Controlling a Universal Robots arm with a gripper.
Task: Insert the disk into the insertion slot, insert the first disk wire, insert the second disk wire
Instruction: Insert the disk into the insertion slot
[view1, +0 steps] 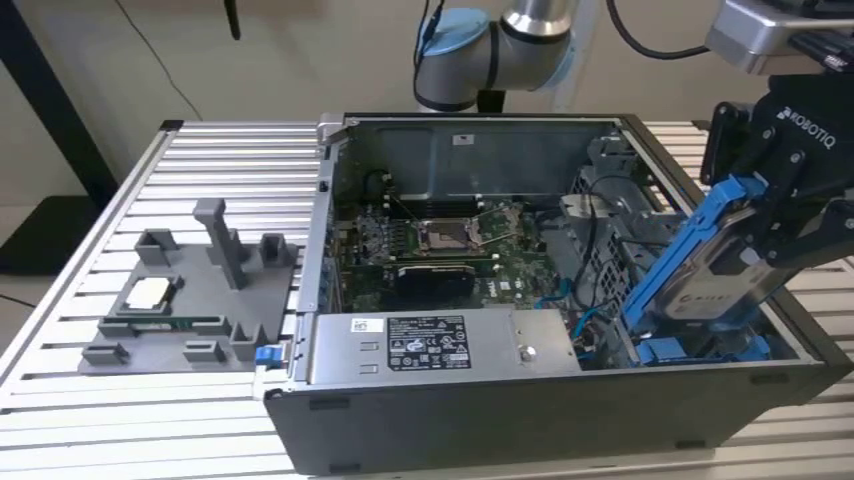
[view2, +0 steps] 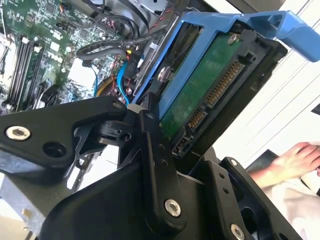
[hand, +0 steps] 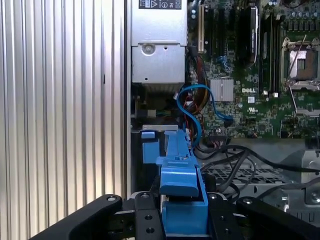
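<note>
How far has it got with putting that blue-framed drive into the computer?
Nothing looks finished yet. In hand: the claw grips the disk, tilted steeply over the insertion slot at the exterior view's right end of the open case, not seated in it. Left: seating the disk, and both wires; in the second wrist view the disk's connector is bare.

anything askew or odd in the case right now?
The disk stands steeply tilted in the end effector at the exterior view's right end of the computer case, with its lower edge inside and not seated flat. In the second wrist view, a person's hand shows beyond the disk. Nothing looks spilled or broken.
</note>
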